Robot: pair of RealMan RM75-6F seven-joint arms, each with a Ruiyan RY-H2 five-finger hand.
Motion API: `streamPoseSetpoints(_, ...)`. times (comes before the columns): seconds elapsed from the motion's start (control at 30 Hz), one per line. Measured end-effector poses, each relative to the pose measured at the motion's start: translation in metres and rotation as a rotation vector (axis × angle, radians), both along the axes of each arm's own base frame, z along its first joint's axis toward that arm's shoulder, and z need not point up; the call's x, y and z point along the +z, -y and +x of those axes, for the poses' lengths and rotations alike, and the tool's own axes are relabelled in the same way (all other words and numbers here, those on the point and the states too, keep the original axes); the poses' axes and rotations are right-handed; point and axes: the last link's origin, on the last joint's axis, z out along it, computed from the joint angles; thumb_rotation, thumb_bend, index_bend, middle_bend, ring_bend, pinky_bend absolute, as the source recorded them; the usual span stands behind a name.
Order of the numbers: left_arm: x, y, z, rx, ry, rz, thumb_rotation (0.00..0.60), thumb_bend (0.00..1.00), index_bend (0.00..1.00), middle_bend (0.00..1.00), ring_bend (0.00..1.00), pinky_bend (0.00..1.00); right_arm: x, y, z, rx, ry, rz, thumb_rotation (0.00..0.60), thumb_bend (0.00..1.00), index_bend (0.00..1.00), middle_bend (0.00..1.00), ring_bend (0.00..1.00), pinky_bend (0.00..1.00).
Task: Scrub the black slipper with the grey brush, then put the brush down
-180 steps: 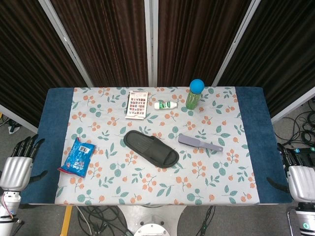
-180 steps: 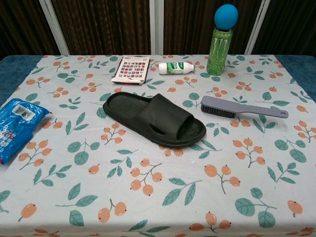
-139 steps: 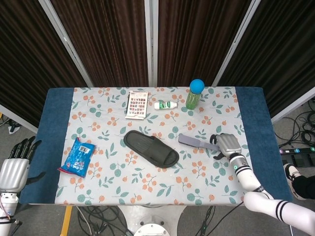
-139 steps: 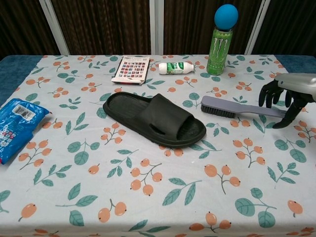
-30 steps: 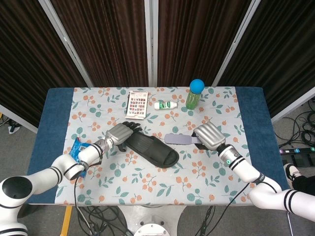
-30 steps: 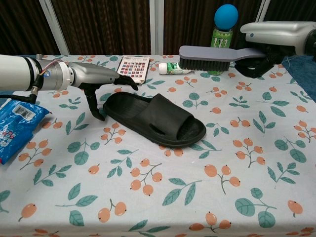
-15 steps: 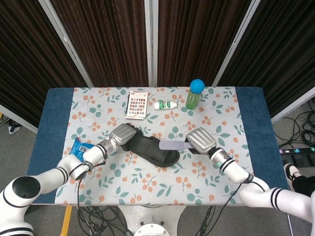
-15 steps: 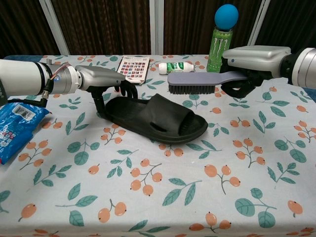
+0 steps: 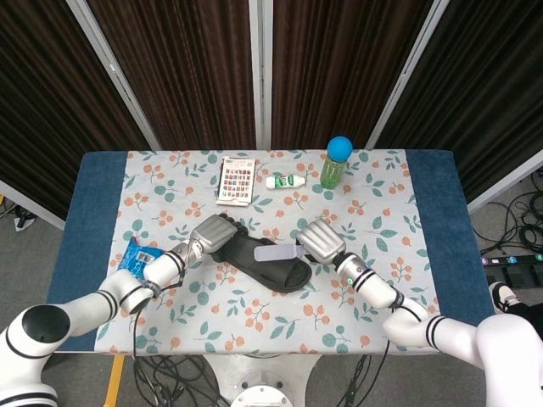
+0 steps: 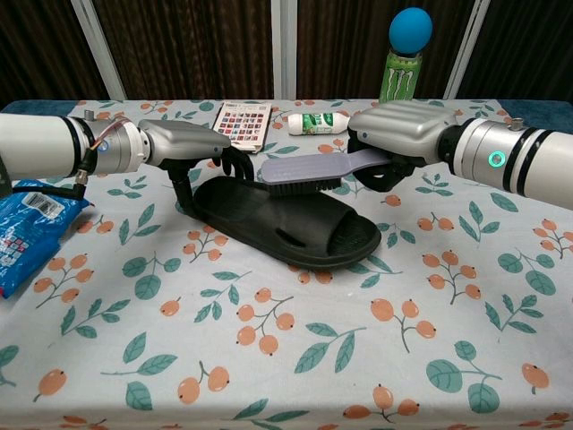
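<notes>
Right hand (image 10: 394, 143) grips the grey brush (image 10: 300, 172) by its handle, bristles down, brush head over the middle of the black slipper (image 10: 282, 224). Can't tell from either view if bristles touch the footbed yet.

Left hand (image 10: 192, 148) has its fingers curled over the slipper's heel end, pinning it to the floral tablecloth (image 10: 286, 358).

Key relation: brush's long axis runs roughly along the slipper's. The slipper lies directly below the brush, so likely next is a short drop, then strokes lengthwise.
</notes>
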Motion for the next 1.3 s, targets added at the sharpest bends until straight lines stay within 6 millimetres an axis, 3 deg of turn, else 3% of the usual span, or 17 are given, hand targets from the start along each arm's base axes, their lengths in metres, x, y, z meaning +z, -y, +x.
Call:
streamPoseSetpoints(0.3,0.001,0.000,-0.005,0.014,0.004,0.000,0.600,0.26,0.38,0.42,0.28,0.23,-0.011,-0.012,-0.015,0.082,-0.107,0.052,0.600,0.65,1.00,1.00,1.00,1.00)
streamPoseSetpoints(0.53,0.002,0.001,-0.005,0.006,0.009,0.003,0.600,0.26,0.38,0.42,0.28,0.23,0.011,-0.022,-0.023,0.088,-0.045,0.074,0.600,0.65,1.00,1.00,1.00,1.00)
streamPoseSetpoints(0.73,0.002,0.003,-0.003,-0.007,0.007,0.001,0.600,0.26,0.38,0.42,0.28,0.23,0.029,-0.002,-0.012,0.066,0.051,0.008,0.600,0.65,1.00,1.00,1.00,1.00)
streamPoseSetpoints(1.0,0.002,0.004,-0.004,-0.001,0.004,0.003,0.600,0.26,0.38,0.42,0.28,0.23,0.002,0.011,-0.006,0.033,-0.024,0.049,0.600,0.65,1.00,1.00,1.00,1.00)
streamPoseSetpoints(1.13,0.002,0.004,-0.006,0.005,0.004,0.006,0.600,0.26,0.38,0.42,0.28,0.23,-0.008,0.006,-0.013,0.031,-0.071,0.085,0.600,0.65,1.00,1.00,1.00,1.00)
streamPoseSetpoints(1.3,0.002,0.004,-0.006,0.002,-0.001,0.007,0.600,0.26,0.38,0.42,0.28,0.23,-0.003,-0.009,-0.025,0.034,-0.093,0.132,0.600,0.65,1.00,1.00,1.00,1.00)
